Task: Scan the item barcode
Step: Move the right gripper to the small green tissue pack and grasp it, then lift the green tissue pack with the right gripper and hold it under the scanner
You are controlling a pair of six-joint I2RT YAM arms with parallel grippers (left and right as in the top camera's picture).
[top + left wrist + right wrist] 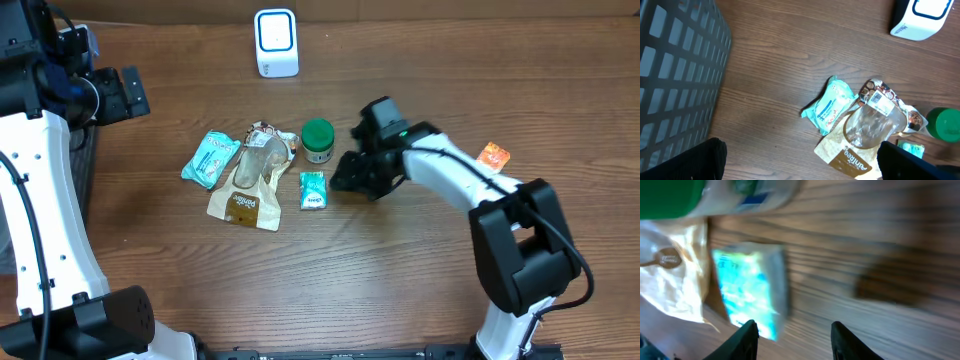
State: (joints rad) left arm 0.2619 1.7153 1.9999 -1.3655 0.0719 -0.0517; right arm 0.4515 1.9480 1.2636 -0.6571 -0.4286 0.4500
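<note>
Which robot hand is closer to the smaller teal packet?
Right. The right gripper is just beside the smaller teal packet; the left gripper sits far off by the basket.

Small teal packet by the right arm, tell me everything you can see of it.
The small teal packet is a flat, shiny plastic sachet with white print. It lies flat on the wooden table, below the green-lidded jar in the overhead view and just right of the brown pouch. The right gripper hangs beside it, jaws apart, nothing between them; contact is unclear.
</note>
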